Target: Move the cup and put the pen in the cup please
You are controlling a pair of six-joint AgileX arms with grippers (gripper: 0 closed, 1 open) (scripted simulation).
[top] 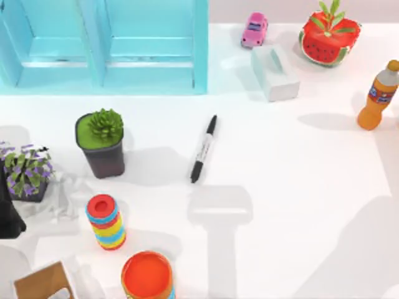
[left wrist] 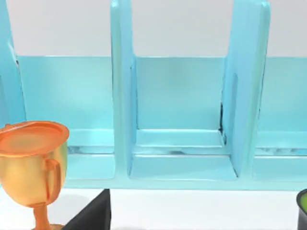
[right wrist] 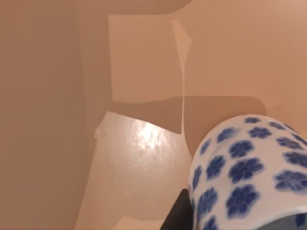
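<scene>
1. A pot (top: 101,149) near the table's (top: 299,187) left edge held a green succulent.
2. An orange-inside cup (top: 148,276) stood at the front edge, nothing visible in it.
3. The pen (top: 204,149) lay mid-table, inside no container.
4. The blue-flowered cup (right wrist: 249,172) sat close before the right wrist camera; whether that pincer pinched it, I cannot tell.

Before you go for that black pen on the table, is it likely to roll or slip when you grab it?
Probably. The pen looks slim and round, lying flat on the smooth white table, so a sideways nudge could roll it. It looks rigid and light. Its glossy barrel may slip, so gripping across the labelled middle seems safest.
</scene>
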